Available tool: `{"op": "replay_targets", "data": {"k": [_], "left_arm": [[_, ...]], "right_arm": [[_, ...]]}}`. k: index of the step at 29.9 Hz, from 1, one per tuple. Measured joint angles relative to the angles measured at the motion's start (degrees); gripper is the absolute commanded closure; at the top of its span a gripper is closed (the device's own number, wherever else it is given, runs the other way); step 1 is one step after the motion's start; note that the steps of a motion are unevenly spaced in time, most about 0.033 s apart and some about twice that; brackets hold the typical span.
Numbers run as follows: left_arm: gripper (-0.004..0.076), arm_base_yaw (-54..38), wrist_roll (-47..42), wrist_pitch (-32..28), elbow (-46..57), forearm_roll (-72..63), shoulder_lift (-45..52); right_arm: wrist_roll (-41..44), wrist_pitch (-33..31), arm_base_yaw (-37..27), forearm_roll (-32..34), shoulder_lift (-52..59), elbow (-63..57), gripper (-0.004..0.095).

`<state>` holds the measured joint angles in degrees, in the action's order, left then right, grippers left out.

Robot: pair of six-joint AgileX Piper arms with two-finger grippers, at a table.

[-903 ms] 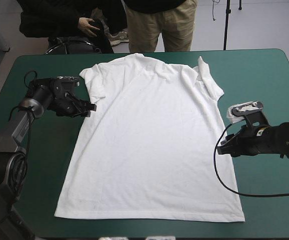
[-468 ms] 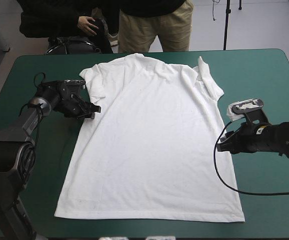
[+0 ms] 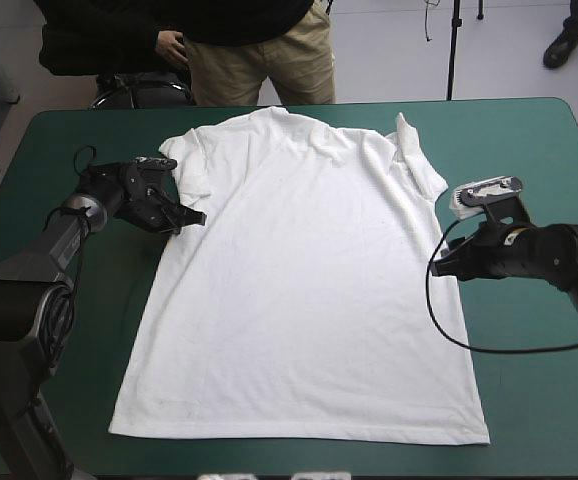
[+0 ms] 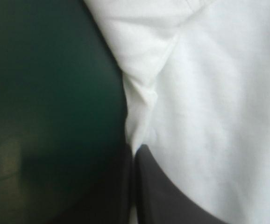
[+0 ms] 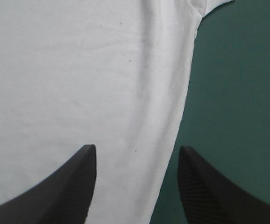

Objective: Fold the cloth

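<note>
- At the side edge just under one sleeve, left gripper (image 4: 134, 156) is clamped on the T-shirt (image 3: 299, 280).
- Right gripper (image 5: 137, 149) is spread wide, straddling the opposite side edge.
- T-shirt lies flat, centred on the teal-green table (image 3: 529, 140).

R claw (image 5: 136, 148) spread over T-shirt (image 5: 69, 70) side edge.

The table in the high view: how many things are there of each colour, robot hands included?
White: 1, the T-shirt
Black: 2, the left hand and the right hand
Teal-green: 1, the table cover
Total: 4
</note>
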<state>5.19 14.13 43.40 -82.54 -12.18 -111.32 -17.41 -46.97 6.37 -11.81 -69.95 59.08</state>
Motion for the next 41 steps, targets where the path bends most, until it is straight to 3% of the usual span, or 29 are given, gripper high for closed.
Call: {"op": "replay_targets", "data": {"k": [18,24,28,41], "left_arm": [[0.0741,0.0,0.9,0.3,0.0,0.1,0.0],[0.0741,0.0,0.9,0.2,0.0,0.1,0.0],[0.0741,0.0,0.9,-0.1,0.0,0.1,0.0],[0.0741,0.3,0.0,0.4,-4.1,0.1,-0.9]], "right_arm": [[2.1,-0.4,0.0,5.4,-37.3,25.4,0.0368],[2.1,-2.0,0.0,5.9,-44.2,29.6,0.0595],[2.1,-2.9,-0.3,6.6,-45.1,30.5,0.0901],[1.3,-2.5,-0.4,6.5,-41.9,29.9,0.0921]]}}
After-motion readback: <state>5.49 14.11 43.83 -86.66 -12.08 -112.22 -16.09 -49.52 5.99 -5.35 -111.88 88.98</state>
